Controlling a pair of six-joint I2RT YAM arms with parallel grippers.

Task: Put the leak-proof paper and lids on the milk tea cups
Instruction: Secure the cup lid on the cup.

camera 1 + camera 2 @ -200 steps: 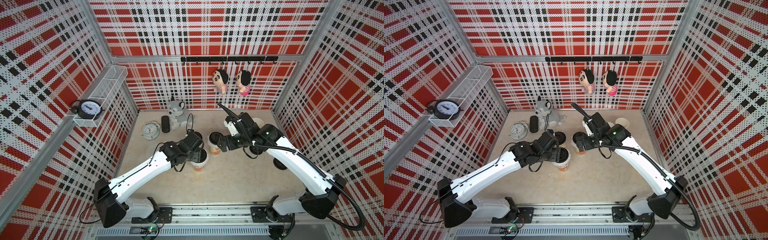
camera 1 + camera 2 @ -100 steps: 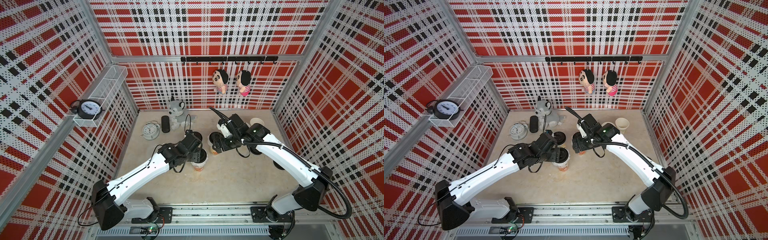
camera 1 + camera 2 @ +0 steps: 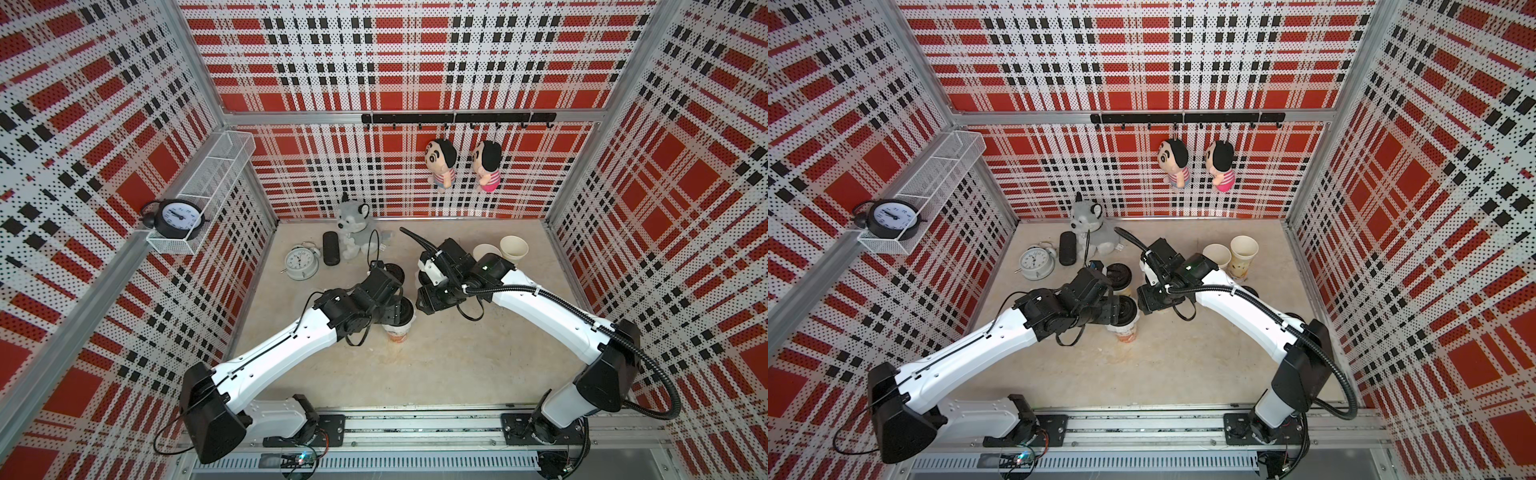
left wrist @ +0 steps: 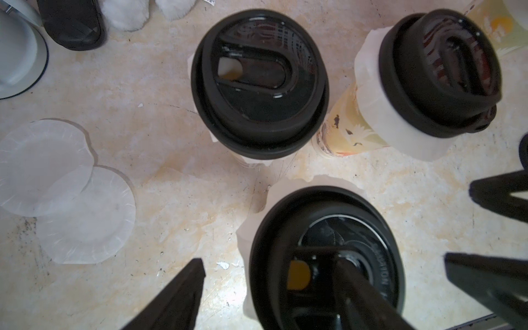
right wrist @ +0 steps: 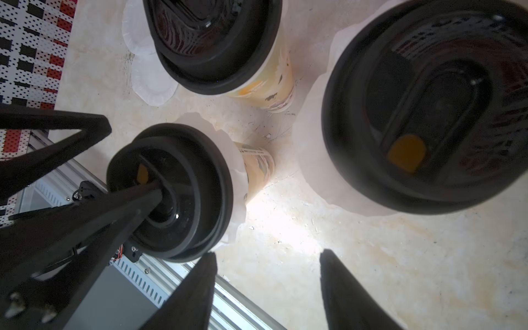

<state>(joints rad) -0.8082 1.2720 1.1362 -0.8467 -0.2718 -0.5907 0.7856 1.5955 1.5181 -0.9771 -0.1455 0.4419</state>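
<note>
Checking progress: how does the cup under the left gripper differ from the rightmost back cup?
The near cup wears a black lid with paper poking out below; the back cup is open, bare-rimmed. The near cup stands central, the back cup far back. Both upright, printed.

The left arm (image 3: pixel 282 353) and right arm (image 3: pixel 552 311) reach forward, elbows bent, wrists pointing down. The left gripper (image 4: pixel 271 260) has its fingers (image 4: pixel 183 297) apart. The right gripper (image 5: pixel 268 253), just beside those fingers, shows a narrower gap.
</note>
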